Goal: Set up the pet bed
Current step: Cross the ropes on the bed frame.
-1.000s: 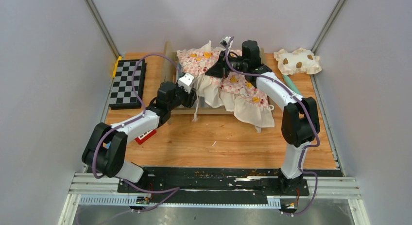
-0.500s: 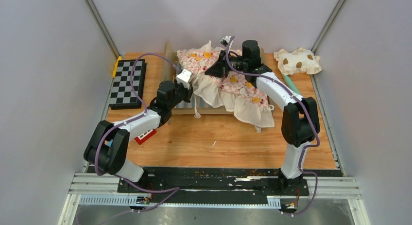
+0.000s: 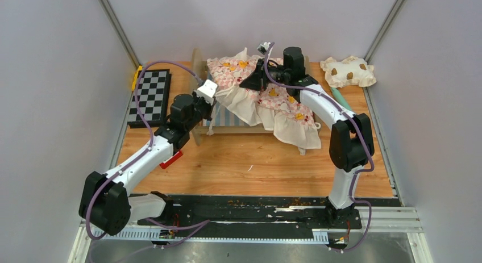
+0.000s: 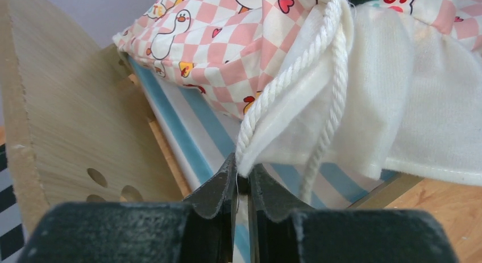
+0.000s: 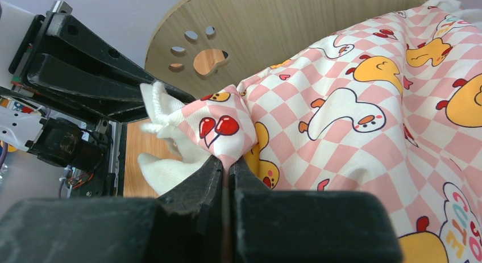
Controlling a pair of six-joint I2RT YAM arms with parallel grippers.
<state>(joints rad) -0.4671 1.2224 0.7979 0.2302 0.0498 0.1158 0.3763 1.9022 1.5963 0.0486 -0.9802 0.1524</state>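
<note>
Left and right jaws clamp the pink checkered ruffled cushion (image 3: pixel 230 70); spreading it likely needs its 9 o'clock ruffle tugged over the light-wood pet bed (image 5: pixel 318 24).

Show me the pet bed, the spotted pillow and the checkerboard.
pet bed (image 5: pixel 295 24): right wrist view, on its wooden headboard, beside the paw cutout.
spotted pillow (image 3: pixel 348 71): top view, on its middle.
checkerboard (image 3: pixel 149 96): top view, on its squared top face.
</note>
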